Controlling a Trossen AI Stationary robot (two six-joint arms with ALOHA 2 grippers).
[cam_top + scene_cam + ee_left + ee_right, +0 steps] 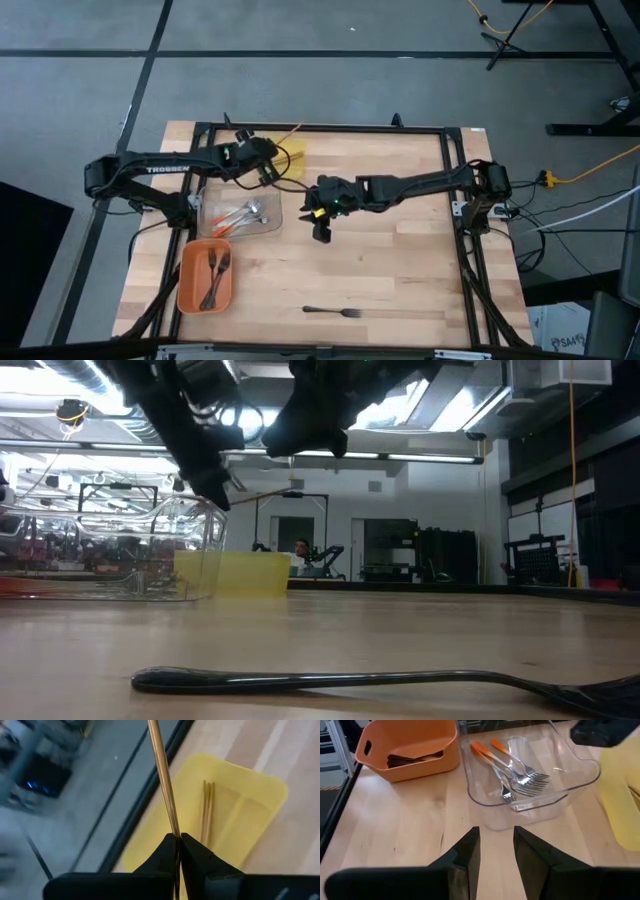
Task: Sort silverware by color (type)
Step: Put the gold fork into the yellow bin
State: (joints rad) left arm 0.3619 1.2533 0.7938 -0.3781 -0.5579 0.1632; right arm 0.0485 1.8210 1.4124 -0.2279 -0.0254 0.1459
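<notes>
Tan and slender, a wooden utensil (162,780) is clamped between the fingers of the left claw (178,851), which hangs over the yellow plastic tray (250,800) at the far side of the pale wooden surface (400,260), where more tan wooden sticks (207,810) already lie. Shiny silver forks with orange handle tips (507,767) rest in the clear plastic tray (570,782), dark forks (214,275) lie in the orange tub (187,290) beside it, and one dark grey-black fork (332,312) lies alone on the surface near its front edge. The right claw (496,852) hovers above the surface near the clear tray, its fingers apart and holding nothing.
</notes>
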